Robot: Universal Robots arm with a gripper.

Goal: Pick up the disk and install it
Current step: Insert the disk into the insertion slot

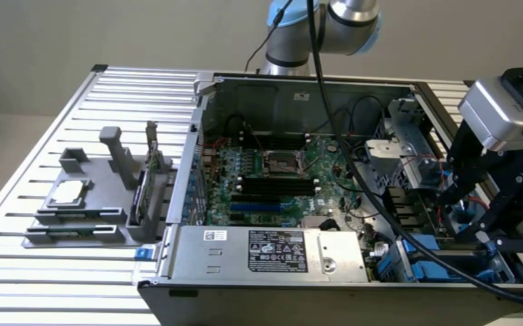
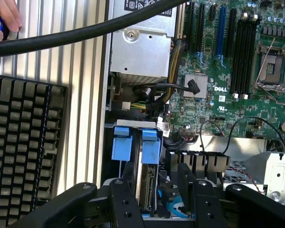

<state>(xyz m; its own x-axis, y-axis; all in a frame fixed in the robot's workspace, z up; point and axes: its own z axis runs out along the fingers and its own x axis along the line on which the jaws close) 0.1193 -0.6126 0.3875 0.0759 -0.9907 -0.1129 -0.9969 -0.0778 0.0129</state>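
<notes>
Site: open computer case [image 1: 289,88] lying on a slatted metal table [image 1: 107,88], with the motherboard [image 1: 271,176] exposed.
Power supply: silver box [image 1: 271,250] with a dark label, along the near wall of the case in the lower middle of the exterior view.
Gripper: gripper [image 1: 483,234] sits low at the exterior view's right, over the drive bays in the lower right corner of the case. The arm comes in from the upper middle of the frame.
Fingers: fingers [image 2: 126,199] are apart, one on each side of the disk. A gap shows between the disk and one finger. The other finger is just beside the disk; I cannot tell whether it touches.
Disk: disk [image 2: 148,183] stands on edge, seated in a drive bay between the fingers. Its blue carrier end faces the motherboard.
Neighbour bay: second blue carrier [image 2: 122,142] just beside the disk, on the case-wall side.
Fixture: grey holder [image 1: 89,224] on the table at the exterior view's left, beside the case, with a small square chip [image 1: 69,193] lying in it.
Cable: thick black cable [image 2: 85,33] crosses over the power supply and table.
Outside the case: black keyboard [image 2: 23,137] on the table. A person's hand [image 2: 4,19] is beyond it, well apart from the gripper.
</notes>
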